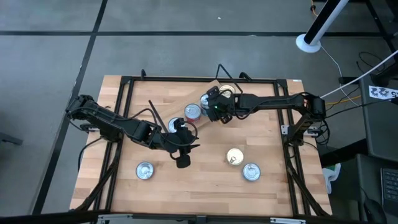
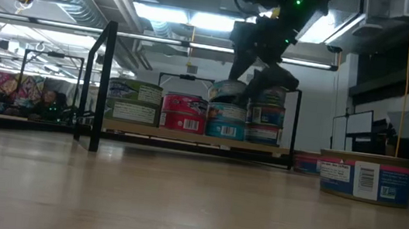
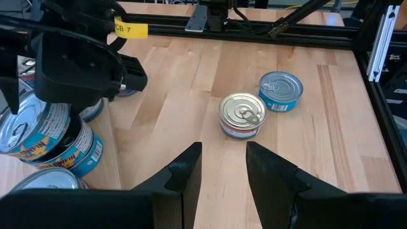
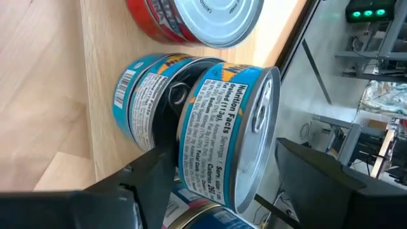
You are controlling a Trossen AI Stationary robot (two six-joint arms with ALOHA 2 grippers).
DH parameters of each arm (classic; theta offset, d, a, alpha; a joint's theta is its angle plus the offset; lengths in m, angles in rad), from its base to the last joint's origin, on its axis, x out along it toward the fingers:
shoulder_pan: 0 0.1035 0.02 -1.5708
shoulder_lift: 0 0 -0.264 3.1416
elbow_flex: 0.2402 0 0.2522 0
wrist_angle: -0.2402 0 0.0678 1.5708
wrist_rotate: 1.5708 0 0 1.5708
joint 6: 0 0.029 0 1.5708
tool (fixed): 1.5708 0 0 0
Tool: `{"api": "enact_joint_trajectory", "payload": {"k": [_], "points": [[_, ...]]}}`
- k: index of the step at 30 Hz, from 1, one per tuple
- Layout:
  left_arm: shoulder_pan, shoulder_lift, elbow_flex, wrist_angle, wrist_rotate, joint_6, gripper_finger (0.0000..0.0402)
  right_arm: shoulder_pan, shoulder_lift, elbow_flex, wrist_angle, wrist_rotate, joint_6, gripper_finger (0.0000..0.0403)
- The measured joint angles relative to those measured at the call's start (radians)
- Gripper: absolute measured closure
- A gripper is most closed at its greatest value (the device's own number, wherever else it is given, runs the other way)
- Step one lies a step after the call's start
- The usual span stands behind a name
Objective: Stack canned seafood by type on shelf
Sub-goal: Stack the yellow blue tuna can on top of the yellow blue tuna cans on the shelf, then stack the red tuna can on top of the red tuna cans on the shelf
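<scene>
The shelf (image 2: 186, 136), a light wood plank with black wire ends, stands at the table's far middle and carries several tins, among them green-labelled (image 2: 134, 101), red (image 2: 183, 113) and blue (image 2: 227, 121) ones. My right gripper (image 1: 214, 107) is over the shelf, shut on a blue-labelled tin (image 4: 222, 133) that stands tilted above another blue tin (image 4: 143, 95). My left gripper (image 3: 222, 168) is open and empty above the table's middle. A gold-lidded tin (image 3: 242, 114) and a silvery-blue tin (image 3: 280, 91) stand on the table ahead of it. My right gripper has the blue tin between its two fingers, one finger (image 4: 156, 172) at the tin's bottom face and the other (image 4: 305, 172) by its lid (image 4: 264, 121). The tin is tipped on edge, label wall toward the camera, over the lower blue tin; whether it rests on that tin is hidden.
Another silvery tin (image 1: 145, 170) stands near the table's near left. The gold tin (image 1: 234, 157) and the silvery-blue tin (image 1: 251, 171) stand near right. A black frame (image 1: 124, 84) runs around the tabletop. A red tin (image 4: 184, 16) stands beside the blue stack.
</scene>
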Motion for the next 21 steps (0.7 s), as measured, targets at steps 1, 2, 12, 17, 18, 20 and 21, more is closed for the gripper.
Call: {"api": "enact_joint_trajectory", "payload": {"k": [1,2,12,17,18,20,21], "points": [[0.0,0.0,0.0,0.0,0.0,0.0,0.0283,0.0,0.0,0.0,-0.004,0.0,0.0,0.0139],[0.0,0.0,0.0,0.0,0.0,0.0,0.0283,0.0,0.0,0.0,-0.013,0.0,0.0,0.0139],[0.0,0.0,0.0,0.0,0.0,0.0,0.0283,0.0,0.0,0.0,-0.086,0.0,-0.053,0.0139],[-0.002,0.0,0.0,0.0,0.0,0.0,0.0283,0.0,0.0,0.0,-0.089,0.002,-0.057,0.0139],[-0.002,0.0,0.0,0.0,0.0,0.0,0.0283,0.0,0.0,0.0,-0.089,0.006,-0.056,0.0139],[-0.003,0.0,0.0,0.0,0.002,-0.003,0.0283,0.001,0.0,0.0,-0.089,0.016,-0.056,0.0139],[-0.006,0.0,0.0,0.0,0.008,-0.011,0.0283,0.001,0.0,0.0,-0.089,0.02,-0.055,0.0139]]}}
